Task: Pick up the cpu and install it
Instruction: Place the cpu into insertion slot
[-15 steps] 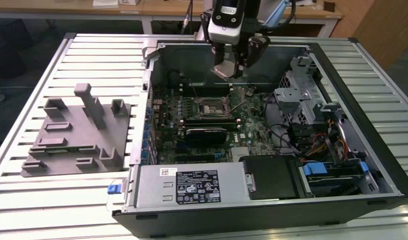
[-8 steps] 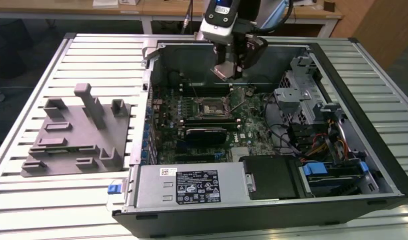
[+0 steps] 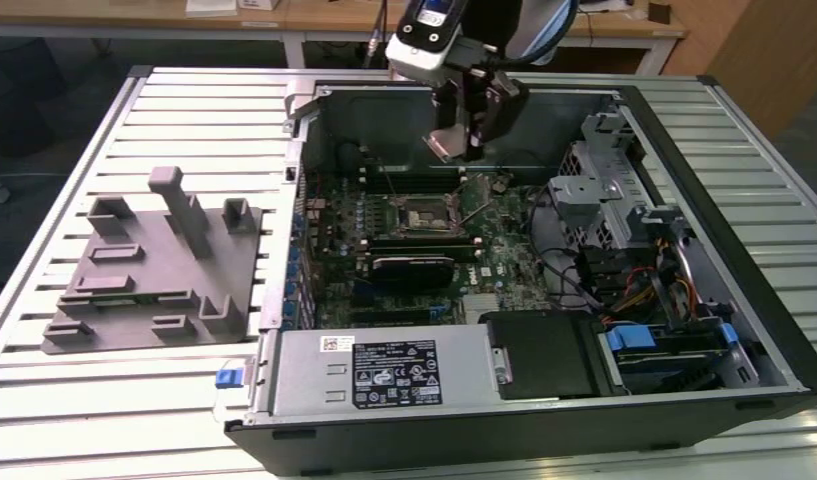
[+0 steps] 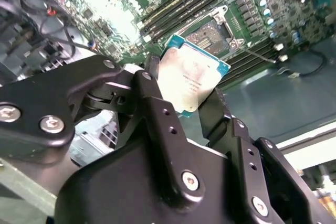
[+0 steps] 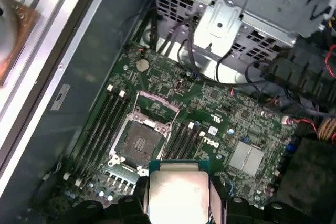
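Claw (image 4: 184,95) grips cpu (image 4: 193,72) over motherboard (image 5: 231,114).

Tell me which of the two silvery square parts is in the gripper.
The cpu, clamped in the gripper and held clear of the board. The other, a small heatsink, sits fixed on the motherboard.

This looks like a robotics lab or electronics workshop. Directly below the pincer (image 3: 462,156) an open desktop computer case (image 3: 515,435) lies on a slatted metal table (image 3: 61,400), its green motherboard (image 3: 504,250) bared. A grey moulded fixture (image 3: 141,290) stands well to the pincer's side, at the exterior view's left. Pale wooden desks (image 3: 328,12) run beyond the pincer.
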{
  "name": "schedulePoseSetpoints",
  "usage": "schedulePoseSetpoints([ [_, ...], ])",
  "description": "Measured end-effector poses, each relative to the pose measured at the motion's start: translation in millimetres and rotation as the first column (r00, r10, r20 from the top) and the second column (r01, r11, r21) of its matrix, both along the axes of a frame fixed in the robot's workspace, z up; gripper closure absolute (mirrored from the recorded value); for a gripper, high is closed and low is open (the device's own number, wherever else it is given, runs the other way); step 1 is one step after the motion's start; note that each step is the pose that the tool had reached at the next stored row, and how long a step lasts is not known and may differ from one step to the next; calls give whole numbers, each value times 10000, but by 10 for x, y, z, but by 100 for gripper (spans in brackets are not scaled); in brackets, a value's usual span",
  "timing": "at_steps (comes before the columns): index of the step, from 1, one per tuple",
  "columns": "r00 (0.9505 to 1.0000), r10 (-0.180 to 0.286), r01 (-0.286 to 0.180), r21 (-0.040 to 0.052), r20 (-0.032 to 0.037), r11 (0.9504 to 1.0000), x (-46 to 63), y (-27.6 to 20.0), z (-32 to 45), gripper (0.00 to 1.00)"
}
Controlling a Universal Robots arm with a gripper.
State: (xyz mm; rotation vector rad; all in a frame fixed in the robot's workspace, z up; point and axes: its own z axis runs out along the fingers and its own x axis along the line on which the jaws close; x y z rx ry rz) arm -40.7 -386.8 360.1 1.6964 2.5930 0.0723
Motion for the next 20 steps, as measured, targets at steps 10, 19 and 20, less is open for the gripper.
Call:
schedulePoseSetpoints([
  [10,9844,-1758,1758,-1,0,9844,0,0,-13,46],
  [19,9448,-3276,3276,-1,0,9448,-2,0,-30,46],
  [20,9395,-3425,3425,-1,0,9395,-2,0,-32,46],
])
